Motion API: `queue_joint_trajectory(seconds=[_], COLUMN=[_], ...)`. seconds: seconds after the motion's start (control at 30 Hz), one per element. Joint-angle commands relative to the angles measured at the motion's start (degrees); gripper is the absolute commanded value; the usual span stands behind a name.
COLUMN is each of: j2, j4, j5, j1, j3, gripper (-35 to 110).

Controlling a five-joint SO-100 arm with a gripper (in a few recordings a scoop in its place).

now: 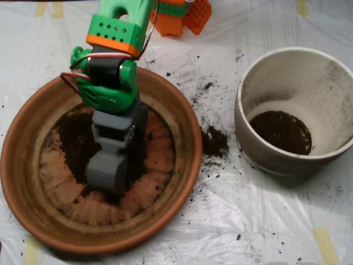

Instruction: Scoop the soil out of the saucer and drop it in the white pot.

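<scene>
The main risk here is spilling: loose soil [77, 144] is crumbling easily, and a small heap of spilled soil [214, 141] is already lying on the plastic sheet [231, 221] that is covering the desk, to the right of the pincer [107, 175], between the saucer [22, 165] and the white pot [276, 154]. If the pincer is lifting with a gap between its halves, or is swinging fast toward the right, more grains are likely falling on the way. A second risk, in my judgement, is that the pincer is pressing hard on the ridged floor and is pushing the saucer aside, because only a thin layer of soil is remaining around and under it. The grey pincer is pointing down into the middle of the saucer and appears to be touching the soil or the floor there. From above I cannot tell how far its halves are standing apart, or whether it is holding any soil inside. The white pot is standing well to the right of the pincer, with some dark soil already lying on its bottom [281, 131]. The green arm [110, 61] is reaching in from above the pincer.
</scene>
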Motion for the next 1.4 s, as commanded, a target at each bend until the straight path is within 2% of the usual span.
queue_joint_trajectory(seconds=[0.0, 0.23, 0.37, 0.67, 0.8, 1.1, 1.37], j2=[-1.93, -3.43, -4.66, -3.78, -1.41, -0.62, 7.91], j4=[3.25, 4.75, 5.45, 1.14, -2.02, -1.85, -12.13], j5=[-1.49, -2.90, -2.90, -3.16, -3.16, -5.45, -10.72], j1=[0.62, 3.25, 5.01, 6.33, 5.89, 4.31, 2.81], j3=[-7.03, -9.23, -11.16, -10.37, -7.12, -5.62, 6.68], gripper=[39, 37, 26, 16, 15, 16, 11])
